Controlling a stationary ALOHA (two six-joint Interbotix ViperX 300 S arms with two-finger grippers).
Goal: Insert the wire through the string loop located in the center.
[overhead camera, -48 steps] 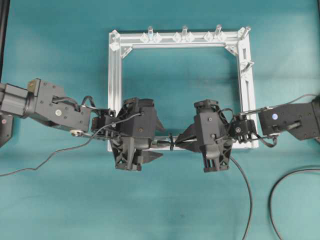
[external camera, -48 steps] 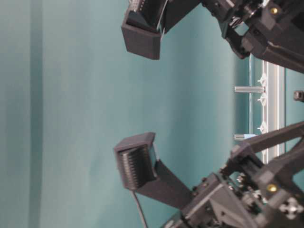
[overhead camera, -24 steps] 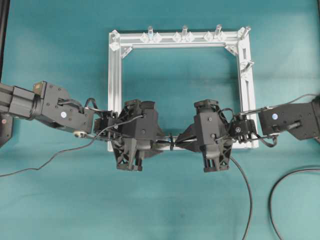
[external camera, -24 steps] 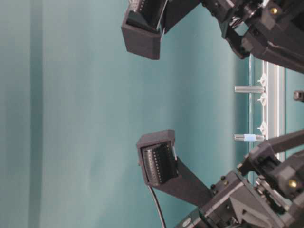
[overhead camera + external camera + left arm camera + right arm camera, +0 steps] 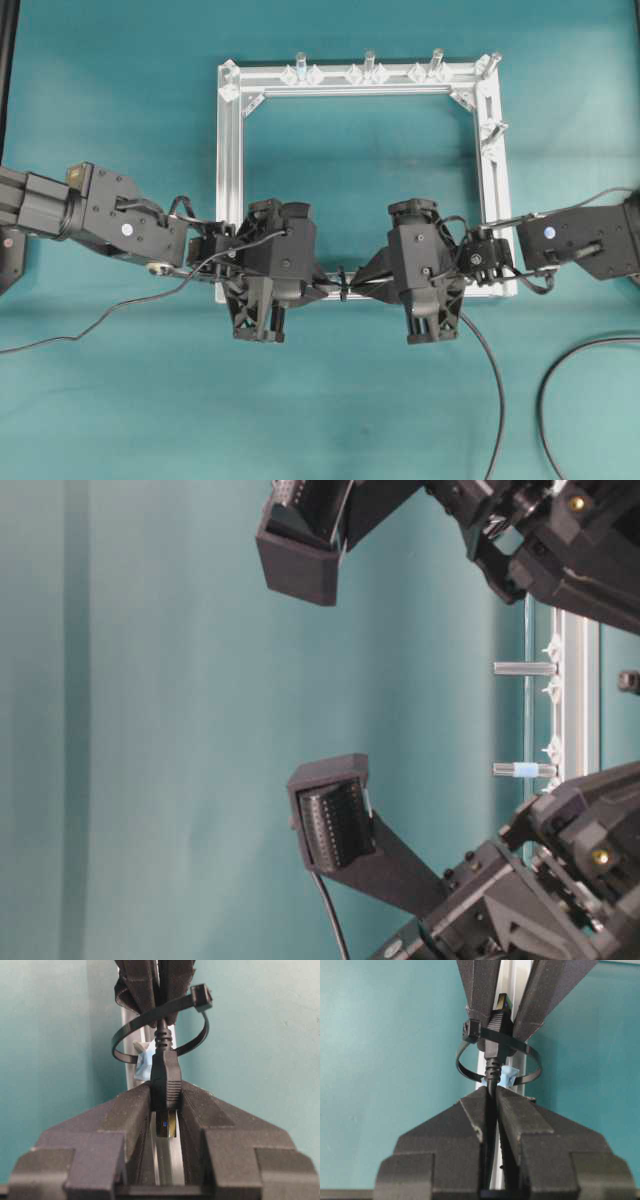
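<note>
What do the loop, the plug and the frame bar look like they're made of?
Loop: looks like black plastic, a flat smooth band with a square lock head. Plug: probably black moulded plastic or rubber, ribbed at the neck, with a metallic tip. Frame bar: likely aluminium, matte silver and grooved.

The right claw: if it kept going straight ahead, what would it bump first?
Probably the string loop, right ahead of the right claw, which pinches the wire. Just past it waits the left claw, holding the wire's plug. Exact depth is hard to judge.
</note>
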